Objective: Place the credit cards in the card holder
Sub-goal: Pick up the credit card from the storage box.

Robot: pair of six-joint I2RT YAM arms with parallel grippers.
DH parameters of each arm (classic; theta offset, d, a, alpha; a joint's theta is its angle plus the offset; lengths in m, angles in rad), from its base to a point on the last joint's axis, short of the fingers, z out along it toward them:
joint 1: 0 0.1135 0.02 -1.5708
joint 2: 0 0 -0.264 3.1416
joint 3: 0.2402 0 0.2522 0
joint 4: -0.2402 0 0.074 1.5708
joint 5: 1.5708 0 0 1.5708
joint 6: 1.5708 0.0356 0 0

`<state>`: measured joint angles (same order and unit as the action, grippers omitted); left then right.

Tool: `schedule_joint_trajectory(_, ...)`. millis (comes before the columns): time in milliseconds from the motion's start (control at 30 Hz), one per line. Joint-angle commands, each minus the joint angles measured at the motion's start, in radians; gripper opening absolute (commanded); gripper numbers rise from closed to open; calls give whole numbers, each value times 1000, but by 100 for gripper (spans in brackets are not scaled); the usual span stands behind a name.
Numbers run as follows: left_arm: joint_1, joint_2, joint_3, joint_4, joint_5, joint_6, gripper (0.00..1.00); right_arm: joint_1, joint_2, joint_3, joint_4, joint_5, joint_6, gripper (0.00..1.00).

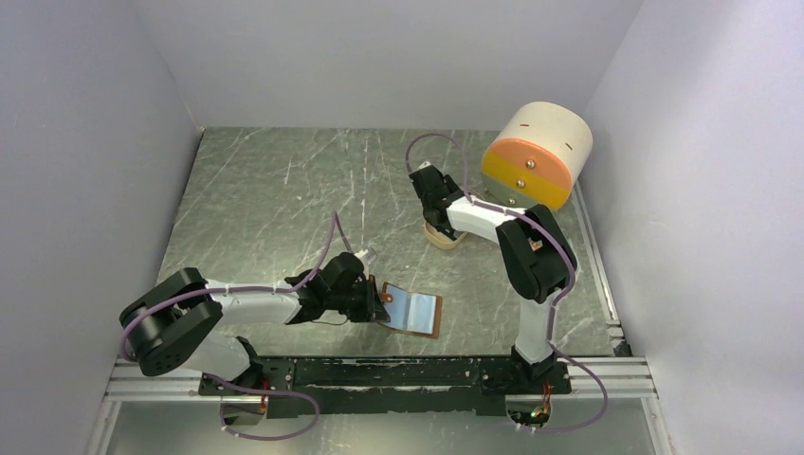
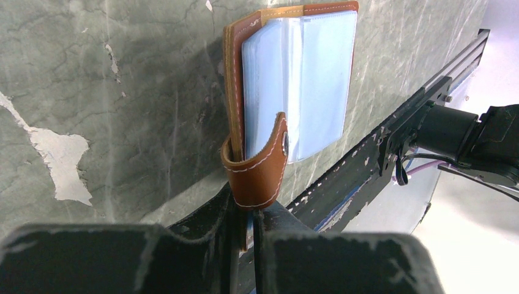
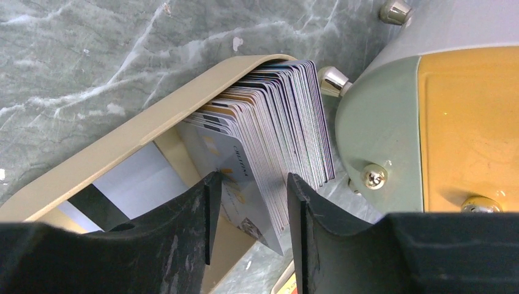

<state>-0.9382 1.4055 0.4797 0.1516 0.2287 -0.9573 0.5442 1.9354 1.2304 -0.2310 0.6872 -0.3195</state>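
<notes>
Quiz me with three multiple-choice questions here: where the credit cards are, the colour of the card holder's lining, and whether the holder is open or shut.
1. The credit cards are: A in a jar; B in the tan dish; C in a carton.
2. The lining of the card holder is: A red; B black; C light blue.
3. The card holder is: A open; B snapped shut; C torn apart.
1 B: they lean stacked inside the dish's rim. 2 C: pale blue sleeves show. 3 A: sleeves exposed, strap pinched in the left gripper.
</notes>
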Motion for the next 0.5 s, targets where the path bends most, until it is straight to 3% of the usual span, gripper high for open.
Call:
schedule_joint_trajectory(0,-5,-8,1,-13,-25,4,14,-13,-40,13,-2,34,-12,45)
schedule_joint_trajectory(467,-5,-5,-1,-7,-21,0,14,-14,-67,33,-22,38,-9,31)
